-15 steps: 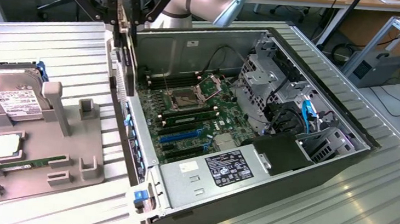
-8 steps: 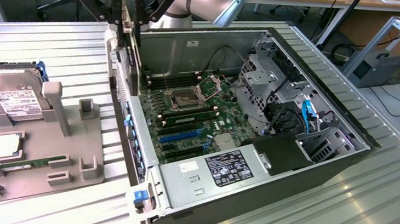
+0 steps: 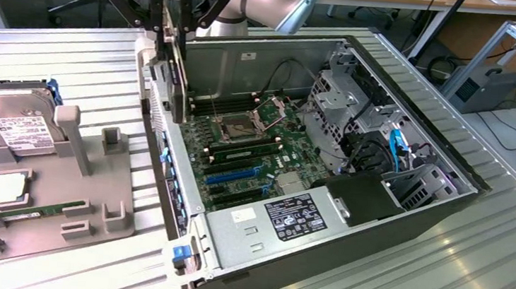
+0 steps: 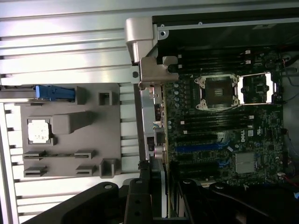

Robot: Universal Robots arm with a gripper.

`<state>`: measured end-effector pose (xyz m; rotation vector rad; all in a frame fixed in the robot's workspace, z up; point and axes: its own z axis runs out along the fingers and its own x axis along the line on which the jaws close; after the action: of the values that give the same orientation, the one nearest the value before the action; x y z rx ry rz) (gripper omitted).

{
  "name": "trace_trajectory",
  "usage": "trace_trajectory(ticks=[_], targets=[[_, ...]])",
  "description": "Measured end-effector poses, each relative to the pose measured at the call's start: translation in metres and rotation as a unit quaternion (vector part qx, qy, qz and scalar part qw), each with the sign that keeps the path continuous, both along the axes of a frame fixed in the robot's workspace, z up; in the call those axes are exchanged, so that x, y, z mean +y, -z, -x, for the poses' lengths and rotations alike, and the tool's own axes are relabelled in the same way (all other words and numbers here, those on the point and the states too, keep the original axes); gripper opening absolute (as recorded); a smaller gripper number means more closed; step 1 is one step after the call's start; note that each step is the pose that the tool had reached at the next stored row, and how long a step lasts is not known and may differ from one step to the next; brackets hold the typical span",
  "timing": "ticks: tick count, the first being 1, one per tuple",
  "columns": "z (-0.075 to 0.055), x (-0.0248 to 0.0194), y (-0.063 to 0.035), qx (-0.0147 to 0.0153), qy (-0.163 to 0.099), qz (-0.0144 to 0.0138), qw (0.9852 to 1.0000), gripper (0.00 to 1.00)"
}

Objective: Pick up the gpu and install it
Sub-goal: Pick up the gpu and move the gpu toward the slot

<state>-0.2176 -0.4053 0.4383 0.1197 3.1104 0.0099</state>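
**A:** Starting at the exterior view's left, what sits on the counter (image 3: 67, 62)?

**B:** A gray holder (image 3: 84, 184) with a hard drive (image 3: 15, 128) standing in it and a narrow memory stick (image 3: 29, 212) lying near its front edge. Neither is what we're after.

**A:** And the gpu?

**B:** Just to the right of that, up in the air. The gpu (image 3: 173, 90) hangs on edge from the gripper (image 3: 169, 31), above the left wall of the open computer case (image 3: 230, 234). The gripper is pinching the card's top edge, fingers pressed against both faces.

**A:** Does the wrist view agree?

**B:** Yes. It looks down the card's thin edge, with the silver bracket (image 4: 150, 72) at the far end, over the case wall. The motherboard (image 4: 219, 121) and its blue slot (image 4: 196, 148) lie beside the card, not under it.

**A:** How would you expect it to handle?

**B:** Stiff and fairly light, I'd judge, but delicate. The board face carries small parts that shouldn't be squeezed. Gripping along the top edge, near the middle, seems sound, since it leaves the connector edge and bracket free. The faces look smooth, so it could swing or slip if the pinch is loose.

**A:** Farther right?

**B:** The rest of the case, with drive cages and cables well apart from the card.
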Motion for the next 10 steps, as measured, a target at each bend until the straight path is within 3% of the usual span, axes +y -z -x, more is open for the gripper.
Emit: trace_trajectory(ticks=[10], targets=[[-0.0064, 0.0000, 0.0000, 0.0000, 0.000, 0.0003, 1.0000, 0.27]])
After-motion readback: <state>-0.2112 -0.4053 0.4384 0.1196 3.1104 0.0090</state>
